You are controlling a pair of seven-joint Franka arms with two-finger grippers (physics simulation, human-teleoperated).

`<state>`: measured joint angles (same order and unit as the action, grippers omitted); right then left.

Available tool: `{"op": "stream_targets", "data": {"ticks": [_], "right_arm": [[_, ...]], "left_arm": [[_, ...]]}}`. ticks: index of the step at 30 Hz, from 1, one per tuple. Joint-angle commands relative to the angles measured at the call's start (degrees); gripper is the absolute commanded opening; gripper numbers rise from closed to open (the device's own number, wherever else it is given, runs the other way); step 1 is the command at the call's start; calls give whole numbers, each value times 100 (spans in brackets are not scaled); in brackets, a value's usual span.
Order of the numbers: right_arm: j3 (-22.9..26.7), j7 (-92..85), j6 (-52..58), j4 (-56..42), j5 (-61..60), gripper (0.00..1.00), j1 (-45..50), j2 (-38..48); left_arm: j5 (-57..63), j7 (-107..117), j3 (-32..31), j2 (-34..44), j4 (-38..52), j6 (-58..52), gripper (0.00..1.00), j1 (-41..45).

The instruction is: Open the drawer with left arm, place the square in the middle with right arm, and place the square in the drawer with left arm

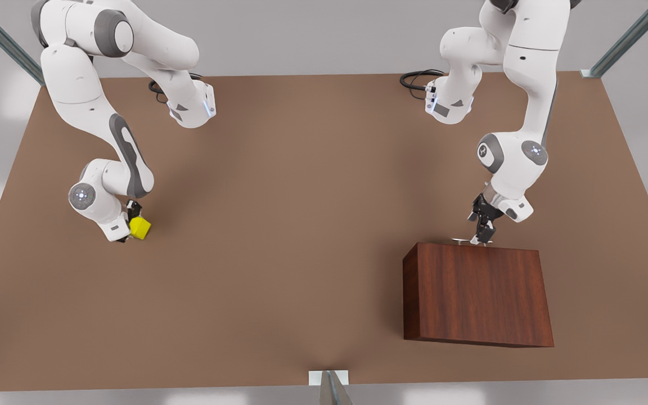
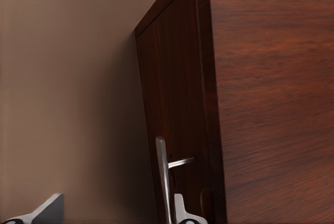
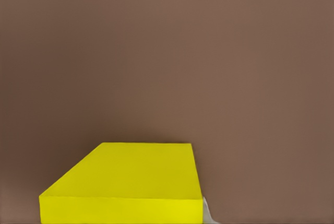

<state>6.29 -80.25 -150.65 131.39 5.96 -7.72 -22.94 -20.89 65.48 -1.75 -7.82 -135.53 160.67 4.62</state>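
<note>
Front view: square (image 1: 140, 228) clamped in right claw (image 1: 131, 223); left claw (image 1: 482, 236) parted around drawer handle (image 1: 459, 241).

Soft, even light falls from above on the matte tabletop (image 1: 313, 236), which gives back no glare. Shadows are faint and blurry: a dim patch spreads around the cabinet (image 1: 478, 292), and a darker smudge lies beneath the arm (image 1: 104, 140) holding the yellow cube (image 1: 140, 228). The cabinet's top catches a mild sheen, while its side facing the front view's left sits darker. In the left wrist view the silver handle (image 2: 164, 179) gleams (a thin bright streak), and the tabletop near the cabinet darkens into shadow. The cube's faces look flatly bright.
</note>
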Motion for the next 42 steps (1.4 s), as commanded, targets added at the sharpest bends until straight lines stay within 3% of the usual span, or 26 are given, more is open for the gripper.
{"op": "stream_targets", "data": {"ticks": [1, 14, 16, 20, 23, 28, 30, 33, 38, 40, 42], "right_arm": [[3, 1, 0, 0, 1, 58, -1, 0], [-41, 511, 413, 0, -8, 57, 113, 457], [-392, 1187, 721, 0, -8, 57, 122, 702], [-1587, 3577, 1037, -61, -43, 57, 148, 958], [-1675, 4967, 1063, -412, -69, 56, 1237, 923], [-1842, 7040, 1125, -2776, -95, 57, 3566, -826], [-1842, 7436, 1389, -3577, -113, 57, 4032, -1406], [-1825, 8183, 1371, -3823, -139, 57, 4542, -1776], [-1693, 9344, 1362, -3735, -245, 65, 4771, -1960], [-1667, 9405, 1362, -3744, -245, 100, 4771, -1987], [-1658, 9362, 1371, -3744, -236, 100, 4771, -1969]], "left_arm": [[-82, 0, -1, -9, 0, -1, 100, 4], [-91, -9, 8, 307, -413, -89, 100, 48], [-91, -9, 8, 342, -474, -97, 100, 48], [-100, -9, 17, 483, -519, -256, 100, 57], [-100, -9, 17, 597, -650, -300, 100, 74], [-100, 0, 17, 764, -817, -388, 100, 74], [-100, 0, 17, 817, -940, -379, 100, 74], [-100, 0, 17, 896, -1020, -388, 100, 101], [-100, 9, 17, 1080, -1195, -502, 100, 127], [-100, 9, 25, 1107, -1204, -519, 100, 162], [-100, 9, 25, 1168, -1274, -555, 100, 162]]}}
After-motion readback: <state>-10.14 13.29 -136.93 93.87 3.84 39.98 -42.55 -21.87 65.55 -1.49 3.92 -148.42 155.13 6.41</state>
